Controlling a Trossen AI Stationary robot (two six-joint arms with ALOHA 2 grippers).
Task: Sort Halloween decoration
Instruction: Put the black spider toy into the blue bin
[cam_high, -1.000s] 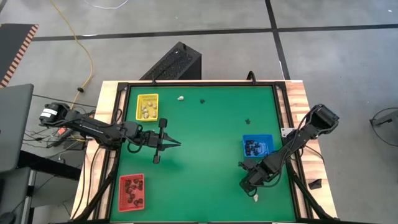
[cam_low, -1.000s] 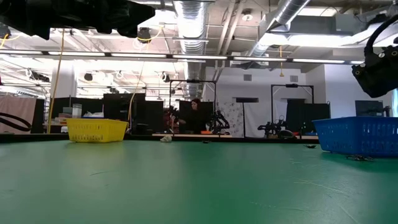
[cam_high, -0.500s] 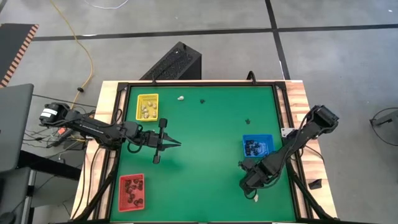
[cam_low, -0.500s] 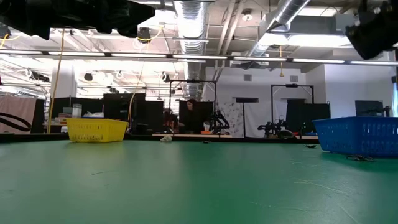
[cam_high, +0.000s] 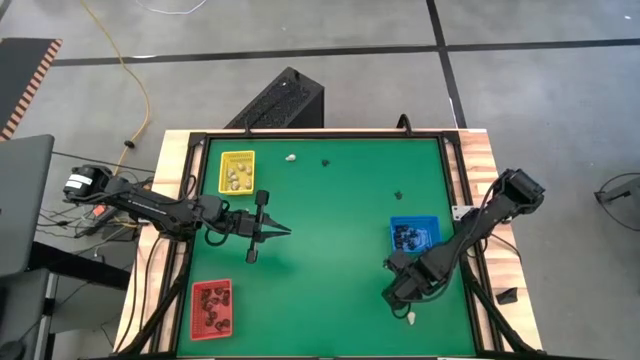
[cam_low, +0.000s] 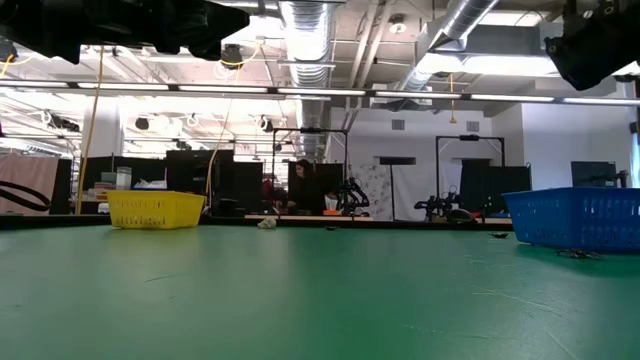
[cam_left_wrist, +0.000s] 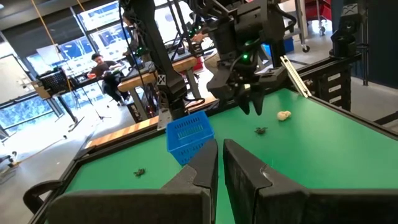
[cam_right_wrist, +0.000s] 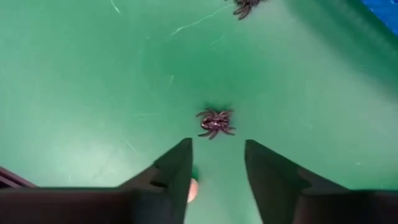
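Note:
Small black spider trinkets and whitish ones lie scattered on the green mat. My right gripper (cam_right_wrist: 217, 146) hangs open near the mat's near right corner, pointing down, with one black spider (cam_right_wrist: 216, 122) on the mat just beyond its fingertips and a second spider (cam_right_wrist: 247, 6) farther off. A whitish trinket (cam_high: 411, 317) lies on the mat beside that gripper, toward the near edge. My left gripper (cam_left_wrist: 219, 150) is shut on nothing and held level above the mat's left half (cam_high: 280, 230). More trinkets lie near the far edge: a whitish one (cam_high: 291, 158) and a black one (cam_high: 327, 161).
A blue tray (cam_high: 413, 233) with black trinkets stands just beyond my right gripper. A yellow tray (cam_high: 237, 170) sits at the far left and a red tray (cam_high: 212, 307) at the near left. Another black trinket (cam_high: 399, 195) lies beyond the blue tray. The mat's middle is bare.
My right gripper has risen straight up from the mat near the blue tray. The whitish trinket beside it has stayed where it was.

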